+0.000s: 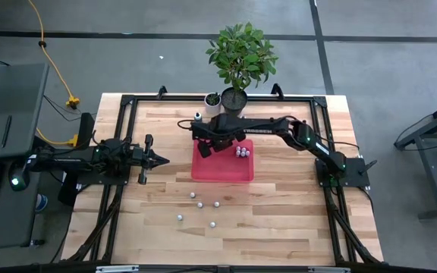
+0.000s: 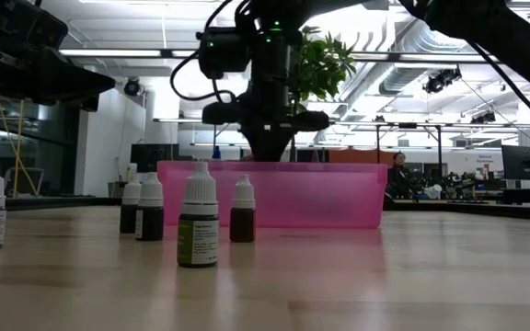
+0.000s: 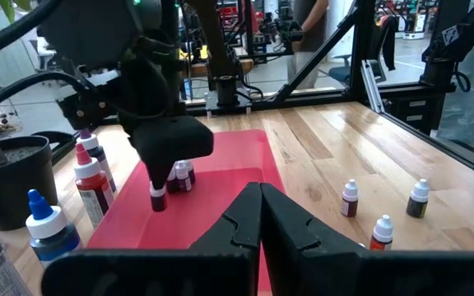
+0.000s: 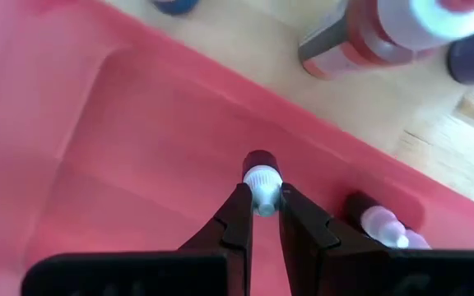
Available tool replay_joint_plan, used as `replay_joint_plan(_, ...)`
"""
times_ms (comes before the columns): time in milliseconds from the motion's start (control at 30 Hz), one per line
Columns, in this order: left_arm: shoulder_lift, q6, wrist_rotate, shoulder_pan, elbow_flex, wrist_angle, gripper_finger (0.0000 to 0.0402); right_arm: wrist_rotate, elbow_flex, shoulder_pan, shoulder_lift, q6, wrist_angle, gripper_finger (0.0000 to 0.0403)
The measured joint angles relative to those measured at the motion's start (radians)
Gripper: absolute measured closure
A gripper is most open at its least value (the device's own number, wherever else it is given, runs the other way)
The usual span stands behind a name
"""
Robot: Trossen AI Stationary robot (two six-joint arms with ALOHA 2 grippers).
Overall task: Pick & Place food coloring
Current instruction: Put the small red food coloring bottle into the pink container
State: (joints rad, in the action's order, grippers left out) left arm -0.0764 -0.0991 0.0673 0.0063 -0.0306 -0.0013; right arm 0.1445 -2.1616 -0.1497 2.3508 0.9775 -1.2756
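Note:
The red tray [image 1: 222,171] lies mid-table. My right gripper [image 4: 262,197] hangs over the tray's far left part, pointing down, shut on one small food coloring bottle [image 3: 158,198] with a white cap and dark body. A few more small bottles [image 1: 241,152] stand inside the tray on their bases. Several others [image 1: 199,205] stand upright on the wood nearer the front edge, and they show close up in the low view [image 2: 198,221]. My left gripper [image 1: 156,160] waits shut, left of the tray, pointing level. My right gripper pinches the bottle's white cap [image 4: 262,182] between its two fingertips, coming from above and pointing down. The dark body [image 4: 261,160] hangs upright below the fingers, inside the tray. Whether its base touches the tray floor I cannot tell.
Larger dropper bottles [image 3: 93,177] stand on the wood beside the tray's far left corner. Behind the tray are a small white pot [image 1: 213,99] and a black pot with a leafy plant [image 1: 237,57]. A black frame [image 1: 127,102] runs along the table's edges.

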Motion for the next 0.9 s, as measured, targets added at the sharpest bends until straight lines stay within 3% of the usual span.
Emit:
replay_joint_plan(533,0.0,0.0,0.0,0.0,0.0,0.0,0.0401,-0.046,0.0,0.022,-0.015,-0.043,-0.008,0.037)
replay_joint_plan(800,0.0,0.0,0.0,0.0,0.0,0.0,0.0401,0.021,0.0,0.022,-0.066,-0.038,-0.14,0.037)
replay_joint_plan(900,0.0,0.0,0.0,0.0,0.0,0.0,0.0401,0.021,0.068,0.021,-0.096,-0.034,-0.082,0.037)
